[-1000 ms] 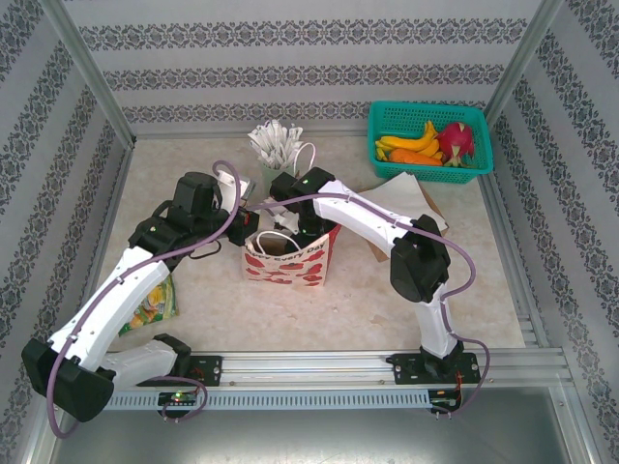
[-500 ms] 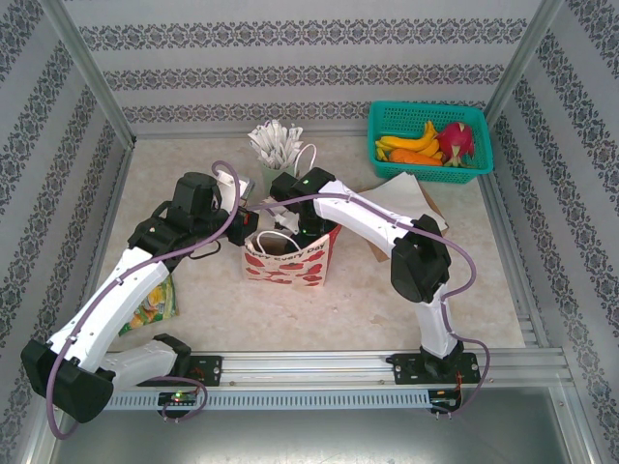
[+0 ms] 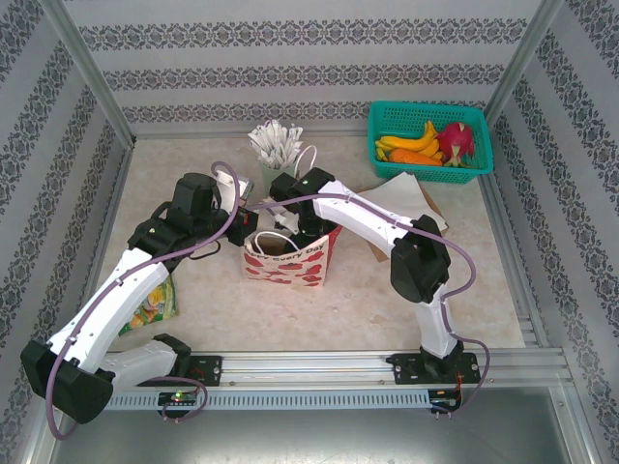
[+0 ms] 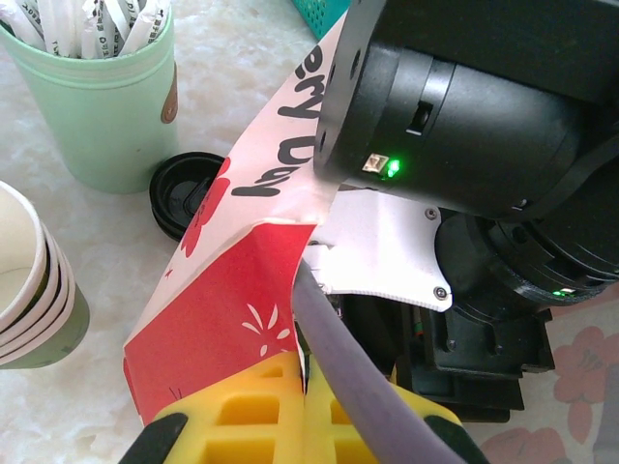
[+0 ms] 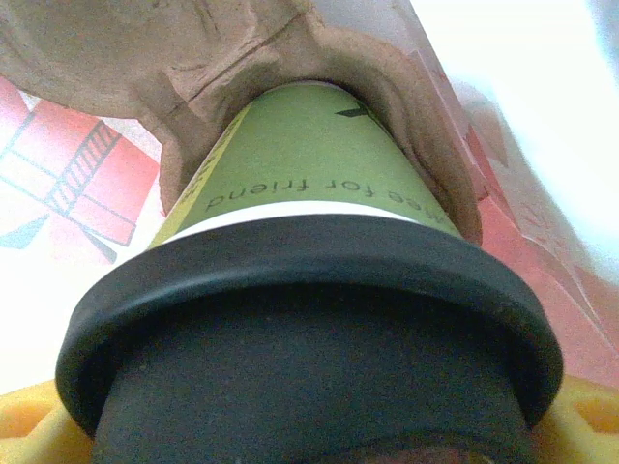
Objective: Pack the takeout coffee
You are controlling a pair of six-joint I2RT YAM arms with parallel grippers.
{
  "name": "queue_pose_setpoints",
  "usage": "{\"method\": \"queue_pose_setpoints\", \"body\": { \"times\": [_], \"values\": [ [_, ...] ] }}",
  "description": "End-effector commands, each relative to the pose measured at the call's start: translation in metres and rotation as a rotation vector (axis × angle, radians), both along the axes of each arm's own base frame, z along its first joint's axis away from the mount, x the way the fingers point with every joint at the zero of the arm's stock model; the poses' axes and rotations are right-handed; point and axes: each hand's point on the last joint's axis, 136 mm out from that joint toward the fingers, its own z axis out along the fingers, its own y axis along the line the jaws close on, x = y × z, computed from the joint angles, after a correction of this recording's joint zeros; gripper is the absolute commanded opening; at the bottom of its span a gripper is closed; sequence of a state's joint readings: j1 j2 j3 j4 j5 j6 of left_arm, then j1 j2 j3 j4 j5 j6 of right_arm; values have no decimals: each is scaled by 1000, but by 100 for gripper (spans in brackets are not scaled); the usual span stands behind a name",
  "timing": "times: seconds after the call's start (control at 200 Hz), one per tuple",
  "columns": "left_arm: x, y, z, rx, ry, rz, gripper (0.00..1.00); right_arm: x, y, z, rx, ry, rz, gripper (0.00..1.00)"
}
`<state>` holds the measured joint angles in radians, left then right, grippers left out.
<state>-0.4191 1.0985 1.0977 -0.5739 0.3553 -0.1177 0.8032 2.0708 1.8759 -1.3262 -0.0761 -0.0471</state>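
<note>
Barely moved, right pincer (image 5: 309, 435) clamps coffee (image 5: 319, 164), left pincer (image 4: 305, 425) pinches bag (image 4: 222, 309) on marbled table (image 3: 406, 290).

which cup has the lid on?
The green cup in the brown carrier, black lid fitted. The mint cup holds sticks; the stacked cups are open.

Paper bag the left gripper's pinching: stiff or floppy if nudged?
Probably floppy: the paper bag wall bends at a crease near where the left gripper pinches it. Likely light and prone to tipping or sliding, since it's thin paper standing open on the smooth table.
</note>
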Motion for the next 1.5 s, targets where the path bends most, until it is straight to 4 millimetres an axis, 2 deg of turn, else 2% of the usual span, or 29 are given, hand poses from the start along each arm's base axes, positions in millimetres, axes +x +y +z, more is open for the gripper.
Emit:
{"method": "queue_pose_setpoints", "body": {
  "times": [0.0, 0.265, 0.37, 0.564, 0.789, 0.939, 1.069, 1.494],
  "values": [
    [-1, -3, 6, -16, -29, -5, 0, -27, -20, -34, -159, 143, -42, 43],
    [0, -4, 7, -13, -41, -16, 0, -33, -18, -14, -157, 146, -45, 44],
    [-1, -8, 7, -23, -35, -35, 0, -27, -16, -15, -151, 129, -70, 47],
    [-2, -6, -3, -7, -24, -33, 0, -13, 0, -13, -60, 87, -101, 51],
    [-1, 1, -11, 16, -20, 3, 0, -10, -1, -10, -55, 56, -120, 59],
    [0, 6, -15, 33, -16, 29, 0, -13, 3, 0, -12, 46, -114, 64],
    [0, 8, -19, 41, -6, 42, 0, -16, 5, 2, 4, 46, -101, 72],
    [1, 10, -20, 49, -3, 50, 0, -17, 4, 6, 9, 25, -88, 86]
  ]
}}
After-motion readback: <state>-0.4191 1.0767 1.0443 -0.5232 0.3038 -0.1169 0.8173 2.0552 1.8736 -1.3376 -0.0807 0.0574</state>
